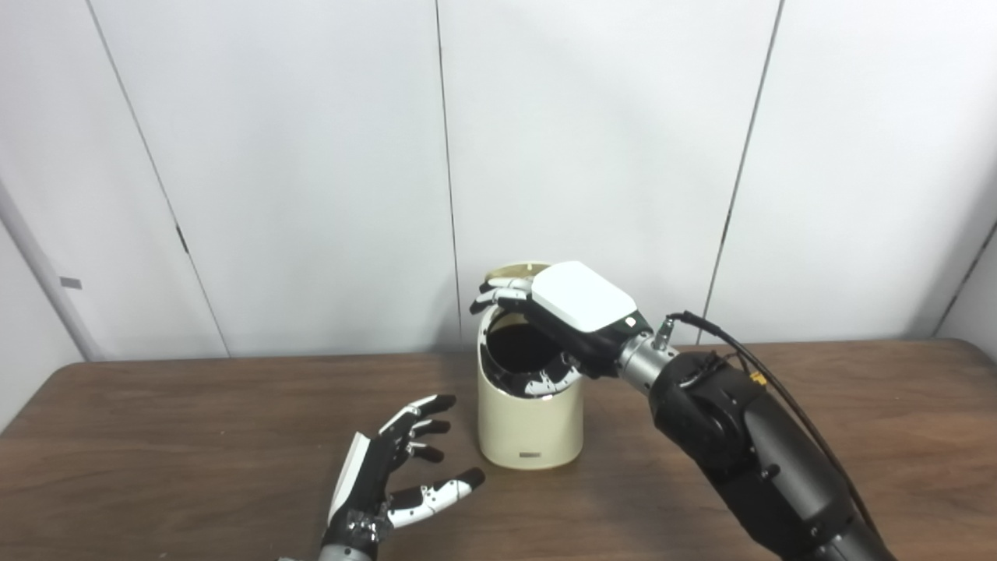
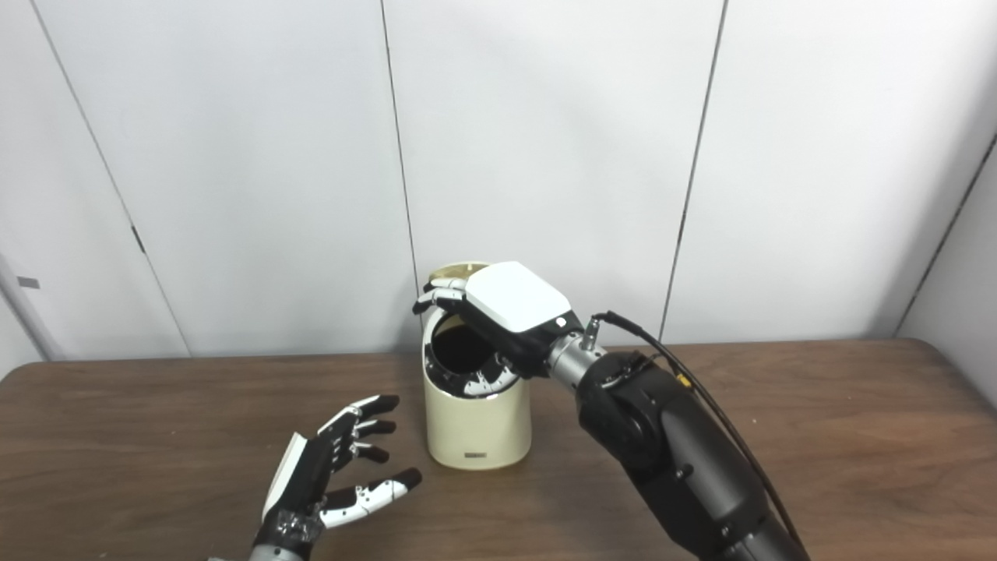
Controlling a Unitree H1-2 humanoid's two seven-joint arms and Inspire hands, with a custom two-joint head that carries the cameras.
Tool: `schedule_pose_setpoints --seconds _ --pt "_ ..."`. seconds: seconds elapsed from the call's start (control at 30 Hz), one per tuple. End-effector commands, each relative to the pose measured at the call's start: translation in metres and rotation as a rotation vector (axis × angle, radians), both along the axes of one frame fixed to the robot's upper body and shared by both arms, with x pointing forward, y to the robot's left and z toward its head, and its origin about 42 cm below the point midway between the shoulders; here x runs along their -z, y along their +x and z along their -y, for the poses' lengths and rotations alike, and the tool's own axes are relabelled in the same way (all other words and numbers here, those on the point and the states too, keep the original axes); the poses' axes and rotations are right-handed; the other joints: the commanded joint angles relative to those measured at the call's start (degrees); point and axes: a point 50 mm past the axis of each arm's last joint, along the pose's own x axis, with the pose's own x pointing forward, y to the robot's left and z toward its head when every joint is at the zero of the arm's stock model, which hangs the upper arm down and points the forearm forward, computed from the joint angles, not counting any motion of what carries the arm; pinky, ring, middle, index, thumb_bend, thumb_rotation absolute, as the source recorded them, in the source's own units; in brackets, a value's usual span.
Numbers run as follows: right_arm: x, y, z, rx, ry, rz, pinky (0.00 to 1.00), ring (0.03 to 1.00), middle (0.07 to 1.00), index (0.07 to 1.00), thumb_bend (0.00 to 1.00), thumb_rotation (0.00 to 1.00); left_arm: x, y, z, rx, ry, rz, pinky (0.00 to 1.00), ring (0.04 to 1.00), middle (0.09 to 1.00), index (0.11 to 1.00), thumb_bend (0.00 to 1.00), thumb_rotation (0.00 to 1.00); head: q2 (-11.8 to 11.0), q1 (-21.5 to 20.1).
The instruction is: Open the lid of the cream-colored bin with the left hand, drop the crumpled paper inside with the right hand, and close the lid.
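A brown wooden table point(image 1: 195, 421) is spanning the foreground, standing before a wall of pale grey panels point(image 1: 296, 156). The right arm point(image 1: 748, 444), black-shelled and trailing a black cable, is reaching in from the lower right and extending across the table toward the centre. The cream-colored bin point(image 1: 530, 428) is standing upright near the table's middle, close to the far edge; its mouth is showing a dark interior, and its lid point(image 1: 508, 274) is standing raised behind the opening, only partly visible past the hand. The right hand point(image 1: 572, 308), white-backed, is hovering palm down directly over the open mouth of the bin, with its fingers point(image 1: 498, 296) curling toward the far rim and its thumb lying down at the near rim; whether it is holding anything cannot be told, since the palm is facing away. The crumpled paper is not discernible in either view. The left hand point(image 1: 393, 467) is resting low over the table just left of the bin, apart from it, holding nothing, fingers spread.
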Motion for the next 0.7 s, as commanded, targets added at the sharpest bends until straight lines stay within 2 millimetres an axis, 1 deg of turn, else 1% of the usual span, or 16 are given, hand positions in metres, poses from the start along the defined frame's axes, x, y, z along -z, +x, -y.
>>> schedule_pose_setpoints --seconds 0.0,0.07,0.13,0.17,0.2,0.27,0.33,0.37,0.5,0.67 --pt "-0.017 -0.002 0.000 -0.016 0.015 0.058 0.66 0.849 0.897 0.787 0.88 0.12 -0.017 0.006 0.002 0.021 -0.015 0.080 0.61 0.766 0.840 0.821 0.73 0.16 0.0 0.0" --pt "-0.017 -0.003 0.000 -0.025 0.035 0.071 0.64 0.816 0.877 0.773 0.88 0.10 -0.017 0.006 0.002 0.021 -0.013 0.081 0.61 0.764 0.839 0.820 0.73 0.16 0.0 0.0" --pt "-0.017 -0.004 0.001 -0.044 0.080 0.094 0.56 0.700 0.783 0.720 0.87 0.08 -0.017 0.006 0.001 0.023 -0.014 0.083 0.60 0.762 0.837 0.819 0.73 0.16 0.0 0.0" --pt "-0.017 -0.005 0.001 -0.060 0.113 0.103 0.51 0.633 0.708 0.684 0.84 0.06 -0.016 0.006 0.001 0.025 -0.016 0.084 0.60 0.762 0.838 0.819 0.73 0.15 0.0 0.0" --pt "-0.017 -0.005 0.002 -0.071 0.135 0.109 0.44 0.533 0.549 0.599 0.64 0.02 -0.016 0.006 0.001 0.026 -0.018 0.084 0.60 0.764 0.840 0.822 0.73 0.15 0.0 0.0" --pt "-0.017 -0.007 0.003 -0.100 0.187 0.117 0.41 0.491 0.488 0.547 0.56 0.01 -0.016 0.007 0.001 0.027 -0.017 0.085 0.60 0.763 0.840 0.822 0.73 0.15 -0.1 0.0" --pt "-0.017 -0.008 0.004 -0.120 0.221 0.127 0.37 0.431 0.465 0.513 0.53 0.00 -0.016 0.007 0.000 0.026 -0.016 0.085 0.60 0.766 0.840 0.822 0.73 0.15 -0.1 -0.1" --pt "-0.018 -0.010 0.005 -0.119 0.223 0.134 0.37 0.426 0.466 0.505 0.53 0.00 -0.016 0.007 0.000 0.025 -0.018 0.084 0.61 0.768 0.840 0.821 0.73 0.15 -0.2 -0.2" --pt "-0.022 -0.023 0.010 -0.078 0.201 0.159 0.33 0.427 0.469 0.500 0.53 0.00 -0.015 0.008 0.000 0.024 -0.017 0.083 0.59 0.765 0.840 0.822 0.73 0.15 -0.3 -0.2" --pt "-0.025 -0.039 0.020 -0.063 0.238 0.182 0.34 0.443 0.465 0.509 0.53 0.00 -0.015 0.007 0.000 0.026 -0.023 0.077 0.59 0.759 0.835 0.821 0.73 0.14 -0.4 -0.3"
